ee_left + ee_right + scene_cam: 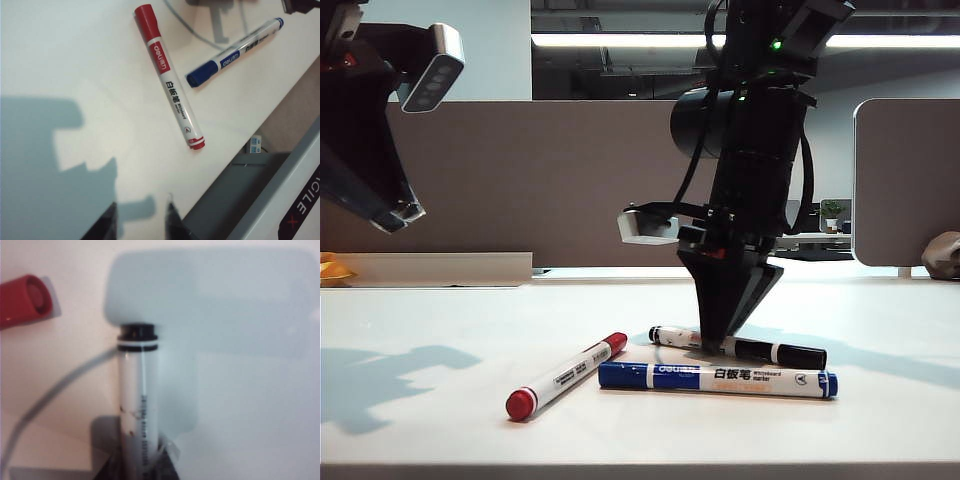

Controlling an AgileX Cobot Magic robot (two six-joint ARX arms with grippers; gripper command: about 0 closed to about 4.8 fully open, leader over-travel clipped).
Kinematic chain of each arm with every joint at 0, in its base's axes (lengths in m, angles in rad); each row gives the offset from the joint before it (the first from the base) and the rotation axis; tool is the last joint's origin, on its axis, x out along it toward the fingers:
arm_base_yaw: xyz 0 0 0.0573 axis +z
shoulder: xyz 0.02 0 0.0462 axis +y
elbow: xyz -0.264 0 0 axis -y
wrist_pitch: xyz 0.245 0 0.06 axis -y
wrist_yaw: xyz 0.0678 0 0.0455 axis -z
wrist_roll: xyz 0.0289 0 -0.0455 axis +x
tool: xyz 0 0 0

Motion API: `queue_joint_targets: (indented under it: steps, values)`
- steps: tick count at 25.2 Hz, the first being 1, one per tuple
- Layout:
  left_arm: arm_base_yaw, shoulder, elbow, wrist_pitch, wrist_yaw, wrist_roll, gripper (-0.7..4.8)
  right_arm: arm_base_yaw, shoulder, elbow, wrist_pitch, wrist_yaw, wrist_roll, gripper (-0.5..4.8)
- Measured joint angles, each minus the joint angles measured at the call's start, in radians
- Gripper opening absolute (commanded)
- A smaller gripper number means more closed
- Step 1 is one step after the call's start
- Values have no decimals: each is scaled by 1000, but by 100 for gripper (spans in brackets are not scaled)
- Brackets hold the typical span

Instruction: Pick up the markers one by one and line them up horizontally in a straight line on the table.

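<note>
My right fingers (716, 347) are pinching the black marker (760, 349) lying on the bench (420, 330), just behind the blue marker (718, 378). My left fingers (142, 222) are hovering spread, holding nothing, near the red marker (170, 78).

Red marker (566, 376): white printed barrel, red cap and red end band; lies flat on the table (420, 330), angled, its red tail end nearest the front edge, left of the other two and touching neither

Blue marker (718, 379): white barrel with blue cap and blue tail tip, black and orange print; lies flat, roughly parallel to the front edge, just in front of the black one

Black marker (740, 348): white barrel, black cap and end; lies flat behind the blue, slightly slanted, its mid-barrel between the fingertips of the right gripper (712, 348)

Table: broad, plain off-white surface, all three markers on it
</note>
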Motion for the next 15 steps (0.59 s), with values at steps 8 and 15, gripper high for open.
queue_joint_targets:
  steps: [8, 15]
  values:
    - [0, 0, 0, 0, 0, 22, 123, 1, 0, 2, -5, 43, 0, 39]
    - [0, -8, 0, 0, 0, 26, 124, -3, -24, -3, -89, 95, -15, 40]
